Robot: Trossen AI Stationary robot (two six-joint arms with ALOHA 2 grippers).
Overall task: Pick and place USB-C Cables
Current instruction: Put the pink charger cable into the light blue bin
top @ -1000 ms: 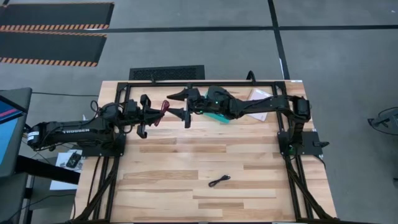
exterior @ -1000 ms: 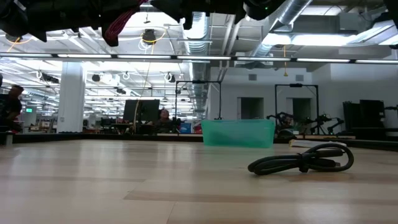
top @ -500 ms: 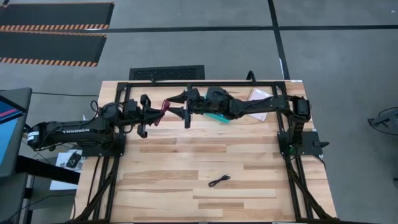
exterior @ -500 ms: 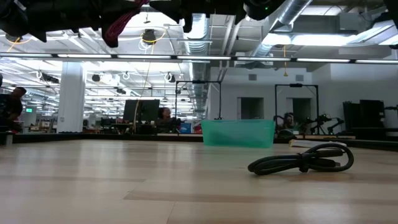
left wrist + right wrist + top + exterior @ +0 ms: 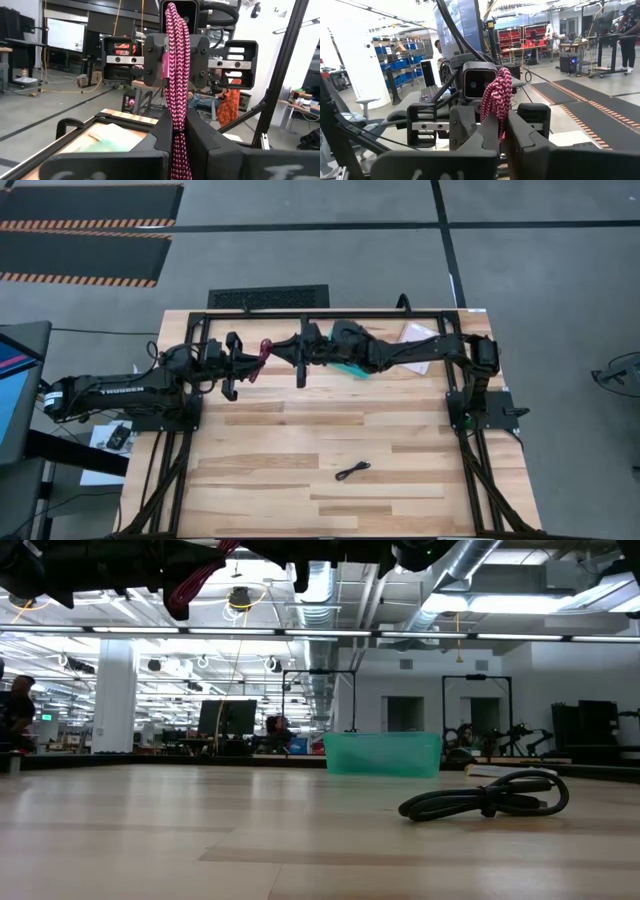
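A magenta-purple USB-C cable bundle [image 5: 265,348] hangs high above the far part of the table, between my two grippers, which face each other. My left gripper [image 5: 255,357] is shut on the middle of it and my right gripper [image 5: 283,352] on one end. In the low view only a loop of the bundle [image 5: 193,585] shows at the picture's top. An all-black cable bundle [image 5: 352,471] lies flat on the wood near the front edge, also seen in the low view [image 5: 485,798]. My left gripper pinches the middle of the bundle [image 5: 179,134] between its two fingers, which lie level and point toward the table's right. The bundle is clear of the table. My right gripper pinches one end of the bundle between its two fingers, which come level from the table's right. Several strands are caught together. A loop stands out beyond the fingers toward the left gripper.
A teal tray [image 5: 352,369] stands under the right arm at the far side, also seen in the low view [image 5: 382,754]. A pale packet [image 5: 414,333] lies beside it. The black frame rail [image 5: 330,313] runs along the far edge. Bare wood spreads across the table's middle and front.
My right gripper has shut: its fingers stood wide on either side of the bundle's free end and now close on it. My left gripper and the bundle have kept still.
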